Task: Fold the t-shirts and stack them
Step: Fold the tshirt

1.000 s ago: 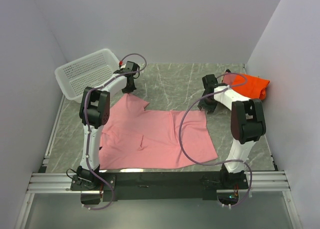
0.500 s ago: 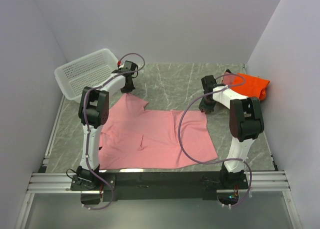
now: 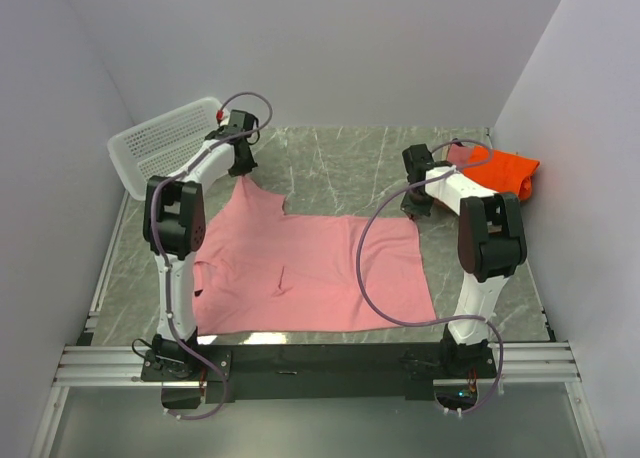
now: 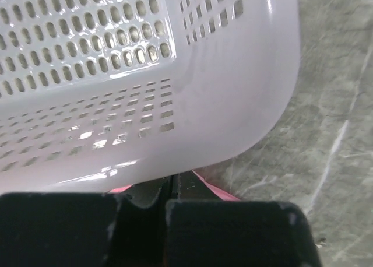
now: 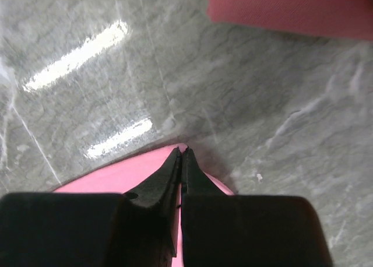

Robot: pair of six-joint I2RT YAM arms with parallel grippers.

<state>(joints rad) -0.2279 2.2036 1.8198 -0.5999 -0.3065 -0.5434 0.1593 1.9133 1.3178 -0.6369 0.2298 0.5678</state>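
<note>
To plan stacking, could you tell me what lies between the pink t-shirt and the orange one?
In the top view, the right arm over bare table.

You have soft, matt cloth in the light pink t-shirt [image 3: 320,273] and the bright orange t-shirt [image 3: 505,168]. The perforated basket [image 4: 116,74] is smooth, glossy white plastic that catches glare. The table [image 5: 262,104] looks like polished grey marble, with bright reflected streaks.
</note>
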